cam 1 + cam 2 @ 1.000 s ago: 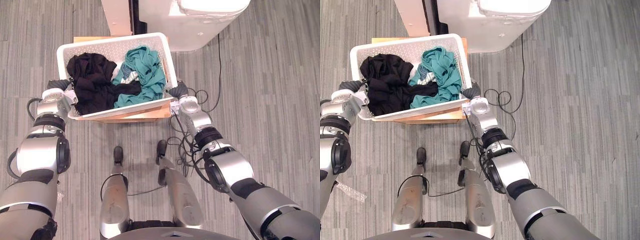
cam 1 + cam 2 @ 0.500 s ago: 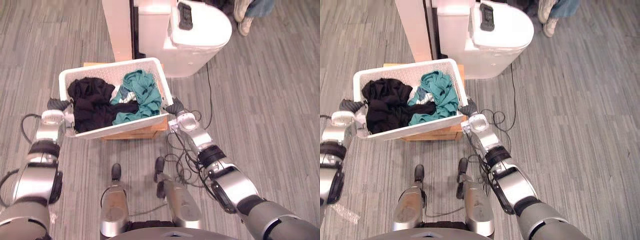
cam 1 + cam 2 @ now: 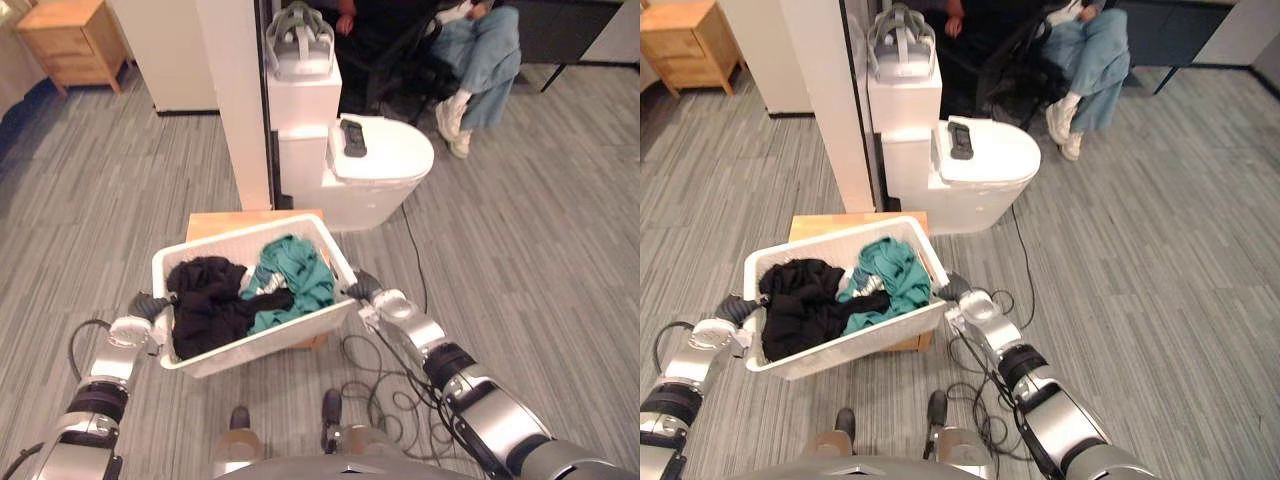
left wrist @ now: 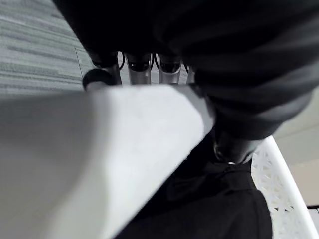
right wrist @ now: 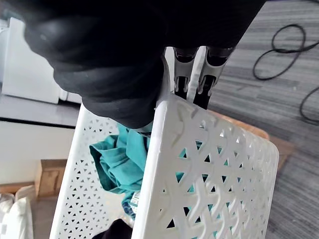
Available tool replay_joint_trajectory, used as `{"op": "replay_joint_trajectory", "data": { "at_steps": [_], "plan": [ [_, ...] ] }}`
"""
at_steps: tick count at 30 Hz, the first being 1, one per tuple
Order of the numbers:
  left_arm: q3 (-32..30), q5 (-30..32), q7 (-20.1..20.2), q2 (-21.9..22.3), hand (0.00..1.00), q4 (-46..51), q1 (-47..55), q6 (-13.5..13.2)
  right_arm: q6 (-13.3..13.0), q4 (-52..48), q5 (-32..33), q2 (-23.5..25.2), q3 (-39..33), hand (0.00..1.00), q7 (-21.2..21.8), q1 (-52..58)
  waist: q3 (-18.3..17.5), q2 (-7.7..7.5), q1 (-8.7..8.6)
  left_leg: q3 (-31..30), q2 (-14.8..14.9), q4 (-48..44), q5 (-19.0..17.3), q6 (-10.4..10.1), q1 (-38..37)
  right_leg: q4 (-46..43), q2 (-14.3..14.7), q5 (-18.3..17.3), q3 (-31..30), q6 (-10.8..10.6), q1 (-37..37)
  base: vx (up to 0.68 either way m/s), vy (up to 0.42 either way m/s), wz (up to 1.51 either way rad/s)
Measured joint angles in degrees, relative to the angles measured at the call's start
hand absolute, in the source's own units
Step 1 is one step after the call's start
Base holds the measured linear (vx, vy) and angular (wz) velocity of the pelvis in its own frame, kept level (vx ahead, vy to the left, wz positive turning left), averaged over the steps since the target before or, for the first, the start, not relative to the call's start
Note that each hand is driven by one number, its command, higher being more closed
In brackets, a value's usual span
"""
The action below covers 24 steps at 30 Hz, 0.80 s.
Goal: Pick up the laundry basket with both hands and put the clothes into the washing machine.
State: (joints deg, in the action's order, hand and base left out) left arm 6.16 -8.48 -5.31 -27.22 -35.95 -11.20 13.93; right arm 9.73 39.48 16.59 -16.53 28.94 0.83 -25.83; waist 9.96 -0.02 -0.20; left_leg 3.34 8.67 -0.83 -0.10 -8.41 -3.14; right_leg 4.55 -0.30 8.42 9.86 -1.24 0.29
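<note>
Basket (image 3: 262, 345) held between the two arms, in front of the toilet (image 3: 390, 165).

- The white lattice basket is over a low wooden table (image 3: 228, 222), tilted, its left end lower. You cannot tell whether its base touches the table.
- It holds a black garment (image 3: 210, 300) on the left and a teal garment (image 3: 292, 278) on the right. The two touch at the middle.
- Your left robot hand (image 3: 148, 314) is at the basket's left end. In the left wrist view its fingers (image 4: 138, 69) run under the rim and the thumb (image 4: 232, 147) comes over it, so the rim is clamped.
- Your right robot hand (image 3: 372, 298) is at the right end. In the right wrist view its fingers (image 5: 215, 67) lie against the outer wall just below the rim, and they appear to grip it, though the cover hides the thumb.
- The toilet stands beyond the basket, lid down, with a black device (image 3: 352, 137) lying on the lid.
- A seated person (image 3: 480, 50) is behind the toilet.
</note>
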Motion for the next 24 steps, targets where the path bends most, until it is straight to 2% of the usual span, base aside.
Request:
{"op": "replay_joint_trajectory", "data": {
  "at_steps": [4,6,9,11,12,15,17,18,19,20,21,22,23,24],
  "plan": [
    [3.06,0.4,0.71,1.51,1.0,-0.81,1.93,0.09,0.01,1.56,1.22,-0.48,-0.03,1.0,0.33,4.33,-2.16,0.07,-1.24,0.48,-0.28,-0.43,-0.4,0.19,-0.09,0.0,-0.33,-0.22,-0.47,-0.62,0.05,-0.02,0.062,-0.05],
    [3.95,0.79,0.81,2.26,1.0,-0.81,2.15,0.23,0.06,2.53,1.79,-0.73,-0.03,1.0,0.62,5.78,-2.78,0.23,-1.32,0.54,-0.28,-0.57,-0.4,0.19,-0.1,0.0,-0.34,-0.44,-0.57,-0.91,0.05,-0.05,0.028,-0.04],
    [4.02,0.83,0.81,3.59,1.0,-0.81,3.9,0.31,0.07,2.53,2.11,-1.92,0.18,1.0,1.74,6.94,-3.6,1.18,-1.97,0.93,-0.21,-1.41,-0.85,0.06,-0.12,-0.21,-0.29,-0.48,-1.24,-0.92,0.05,-0.05,0.024,-0.09],
    [4.03,0.83,0.81,4.63,1.0,-0.8,4.7,0.32,0.07,2.53,2.09,-2.6,0.2,1.0,1.79,7.48,-4.15,1.95,-2.19,0.65,0.14,-3.98,-2.52,-0.04,0.54,-0.62,-0.1,-0.78,-1.42,-0.88,0.28,-0.06,0.024,-0.06],
    [4.18,0.83,0.81,5.18,1.0,-0.68,5.16,0.33,0.08,2.51,2.08,-3.04,0.34,1.0,1.83,7.62,-4.57,2.73,-2.42,-0.02,1.11,-8.24,-5.19,-0.26,2.57,-1.61,0.66,-1.82,-1.4,-0.15,0.47,-0.08,0.009,0.02],
    [5.65,0.81,0.81,5.55,1.0,0.73,6.63,0.35,0.04,1.8,2.04,-4.57,0.44,1.0,2.43,8.42,-4.9,4.52,-2.37,-1.24,3.59,-16.92,-8.73,0.1,4.88,-3.2,2.72,-3.12,-0.37,0.9,2.13,-0.05,-0.001,0.11],
    [6.37,0.81,0.82,6.51,1.0,1.47,7.17,0.44,0.05,1.81,2.04,-5.41,0.27,1.0,2.42,9.23,-4.67,4.99,-2.32,-0.68,3.9,-21.4,-8.38,0.25,5.5,-6.96,2.89,-4.59,0.41,1.5,2.59,-0.05,0.009,0.29],
    [6.51,0.82,0.84,6.71,1.0,1.81,8.09,0.46,0.04,1.8,2.02,-5.65,0.28,1.0,2.42,9.31,-4.44,5.39,-2.1,0.23,3.92,-24.14,-7.32,-0.3,6.23,-10.53,2.34,-6.38,0.51,1.82,1.84,-0.07,0.01,0.19],
    [6.55,0.82,0.86,6.7,1.0,1.8,8.42,0.54,0.0,1.74,1.98,-5.61,0.3,1.0,2.41,9.31,-4.54,4.43,-1.74,0.48,3.42,-23.73,-6.34,-0.91,5.63,-11.47,1.47,-7.41,0.47,2.31,1.79,-0.08,-0.004,0.04],
    [6.68,0.82,0.93,6.58,1.0,1.83,8.71,0.74,-0.03,1.63,1.92,-5.49,0.36,1.0,2.42,9.37,-4.27,3.23,-1.58,0.27,2.36,-23.66,-6.23,-0.34,3.82,-12.21,-0.4,-7.83,0.83,2.59,1.52,-0.15,-0.013,-0.03],
    [6.95,0.81,1.07,6.71,1.0,2.69,9.19,0.77,-0.04,1.32,1.49,-5.82,0.11,1.0,2.41,9.2,-3.65,3.5,-1.25,0.57,2.21,-36.37,-9.79,0.67,5.25,-12.65,-0.88,-7.68,0.52,2.84,1.5,-0.23,-0.003,-0.14],
    [6.74,0.81,1.37,6.82,1.0,3.39,10.09,0.81,-0.03,0.78,1.3,-5.88,0.1,1.0,2.4,9.22,-3.54,4.14,-1.1,-0.4,1.84,-44.6,-11.76,-0.61,4.61,-12.6,-0.7,-7.53,-0.29,2.72,1.15,-0.25,0.021,-0.19],
    [6.54,0.82,1.45,6.8,1.0,3.67,10.34,0.84,-0.03,0.51,1.24,-5.88,0.1,1.0,2.4,9.22,-3.57,4.43,-1.16,-0.67,1.69,-45.88,-11.93,-0.87,4.08,-12.59,-0.56,-7.38,-0.58,2.77,0.9,-0.23,0.071,-0.29],
    [4.89,0.82,1.74,6.77,1.0,4.75,11.09,0.95,0.01,-0.95,0.95,-5.88,0.07,1.0,2.39,9.22,-4.08,5.56,-1.63,-3.06,0.27,-45.35,-12.15,-1.22,1.43,-12.41,0.35,-6.41,-1.86,2.3,-0.74,-0.23,0.101,-0.28]
  ]
}}
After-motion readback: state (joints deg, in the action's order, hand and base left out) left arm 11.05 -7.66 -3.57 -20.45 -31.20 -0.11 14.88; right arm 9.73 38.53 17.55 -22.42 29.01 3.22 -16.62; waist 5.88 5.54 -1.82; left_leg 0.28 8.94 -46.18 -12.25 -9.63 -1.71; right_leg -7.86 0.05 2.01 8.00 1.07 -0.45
